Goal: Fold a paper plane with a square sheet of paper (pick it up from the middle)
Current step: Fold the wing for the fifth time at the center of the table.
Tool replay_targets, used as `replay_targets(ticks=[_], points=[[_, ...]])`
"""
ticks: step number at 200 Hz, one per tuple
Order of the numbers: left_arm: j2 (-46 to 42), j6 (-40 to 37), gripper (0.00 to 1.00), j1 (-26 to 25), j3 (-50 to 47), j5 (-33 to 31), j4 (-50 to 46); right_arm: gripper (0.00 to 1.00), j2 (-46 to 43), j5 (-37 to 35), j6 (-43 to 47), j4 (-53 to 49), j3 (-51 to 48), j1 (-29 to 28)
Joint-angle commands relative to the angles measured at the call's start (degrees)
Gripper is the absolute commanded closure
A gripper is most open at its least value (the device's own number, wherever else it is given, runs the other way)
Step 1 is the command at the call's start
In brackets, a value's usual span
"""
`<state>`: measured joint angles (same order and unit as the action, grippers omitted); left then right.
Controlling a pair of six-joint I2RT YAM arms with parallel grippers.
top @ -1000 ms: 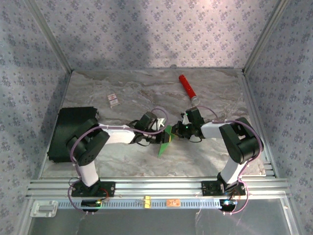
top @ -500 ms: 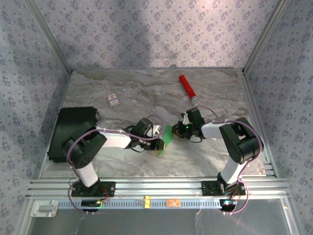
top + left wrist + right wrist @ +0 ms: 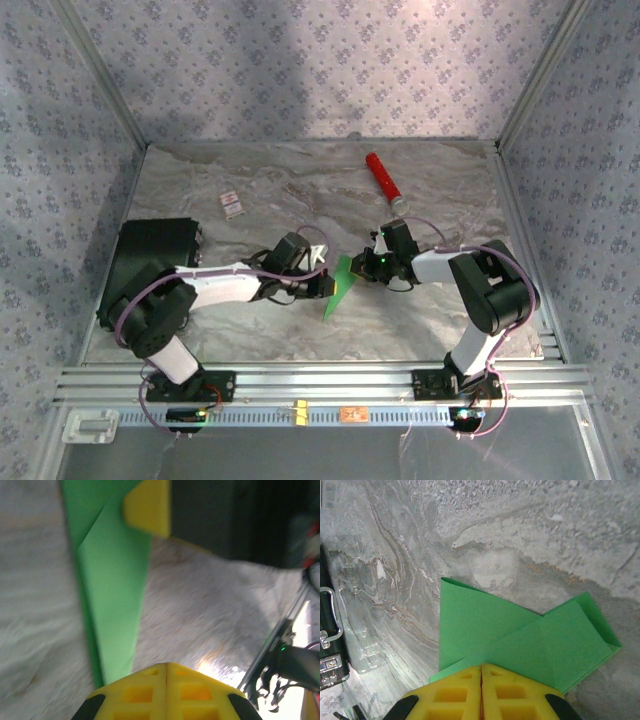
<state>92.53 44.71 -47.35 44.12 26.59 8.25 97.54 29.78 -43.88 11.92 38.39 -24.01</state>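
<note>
The left arm lies low. Its elbow is folded near the left edge of the table (image 3: 450, 190) and its forearm stretches right toward the middle. The left gripper (image 3: 322, 285) points right and a little toward the near edge. The right arm bends by the right edge and reaches left, so the right gripper (image 3: 358, 268) faces the other across the paper (image 3: 340, 290). The paper sits between them at the table's middle and looks like a narrow green sliver from above.

The right wrist view gives the folds: two overlapping flaps with a diagonal crease spread over the marble, and that gripper's yellow fingers are pressed together on the paper's near edge.

In the left wrist view, the left fingers meet with no gap. The paper's narrow end runs down just beside them, and I cannot tell whether it is pinched. At the top, a right finger (image 3: 147, 507) sits on the paper's wide end.

From above, a red cylinder (image 3: 382, 175) lies near the far edge and a black box (image 3: 150, 265) sits at the left edge.
</note>
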Motion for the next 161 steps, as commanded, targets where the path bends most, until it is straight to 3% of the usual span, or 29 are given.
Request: replay_targets(ticks=[1,87,161], points=[[2.8,2.0,1.0,0.1,3.6,2.2,3.6,0.91,0.7,-5.0,1.0,-4.6,-2.1,1.0],[13.1,0.1,1.0,-0.4,10.1,8.4,1.9,0.91,1.2,-5.2,0.7,-3.8,-2.5,1.0],[14.8,-8.1,1.0,-1.9,9.1,7.2,-10.4,0.91,1.1,-5.4,1.0,-3.8,-3.4,1.2]])
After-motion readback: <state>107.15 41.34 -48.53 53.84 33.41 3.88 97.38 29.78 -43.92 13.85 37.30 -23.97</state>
